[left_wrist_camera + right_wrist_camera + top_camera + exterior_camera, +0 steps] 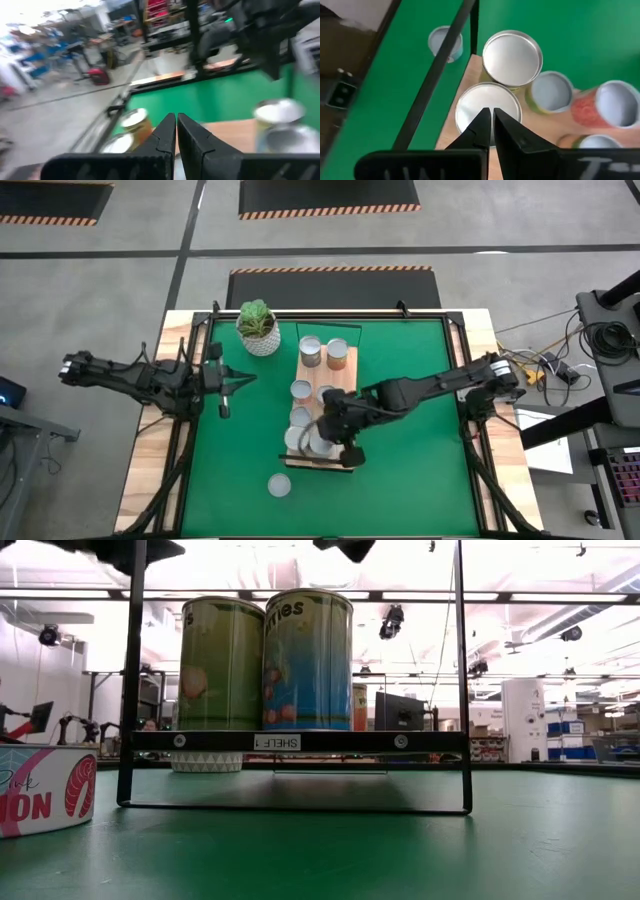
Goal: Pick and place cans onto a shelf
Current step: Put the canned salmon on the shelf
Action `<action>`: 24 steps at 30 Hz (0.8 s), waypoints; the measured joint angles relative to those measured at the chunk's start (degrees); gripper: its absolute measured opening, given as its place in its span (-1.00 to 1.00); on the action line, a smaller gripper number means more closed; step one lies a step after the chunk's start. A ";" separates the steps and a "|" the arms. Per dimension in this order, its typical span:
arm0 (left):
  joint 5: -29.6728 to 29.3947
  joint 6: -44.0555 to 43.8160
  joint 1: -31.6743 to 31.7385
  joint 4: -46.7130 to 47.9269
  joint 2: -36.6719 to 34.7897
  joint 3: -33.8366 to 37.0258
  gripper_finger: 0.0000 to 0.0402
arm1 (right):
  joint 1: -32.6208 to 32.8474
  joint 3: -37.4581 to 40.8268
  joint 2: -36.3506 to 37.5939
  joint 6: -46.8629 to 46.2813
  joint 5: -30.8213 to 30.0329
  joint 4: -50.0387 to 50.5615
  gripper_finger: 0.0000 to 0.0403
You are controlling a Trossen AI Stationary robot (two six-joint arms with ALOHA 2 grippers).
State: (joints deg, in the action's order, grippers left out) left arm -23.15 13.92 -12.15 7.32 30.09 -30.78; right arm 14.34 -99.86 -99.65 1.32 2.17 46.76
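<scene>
Above round silver-topped cans (489, 108) on the grainy wooden shelf (342, 385), right gripper (491, 116) fingers nearly touching.

The green mat (400, 430) carries the shelf (341, 385), one loose can (279, 485) and a potted plant (259, 328).

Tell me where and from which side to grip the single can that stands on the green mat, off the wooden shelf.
Grip the small silver-topped cylindrical can across its round side wall, coming straight down from above. It stands upright and alone on the green mat, so nothing blocks gripper fingers on either side.
</scene>
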 joint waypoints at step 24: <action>4.50 -91.05 -41.32 28.14 40.23 -22.10 -1.00 | 2.26 30.79 22.35 15.67 -5.28 -33.43 -0.95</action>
State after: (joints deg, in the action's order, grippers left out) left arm -18.64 -77.13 -53.46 35.45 70.32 -52.88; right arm 16.60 -69.07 -77.30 16.98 -3.10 13.33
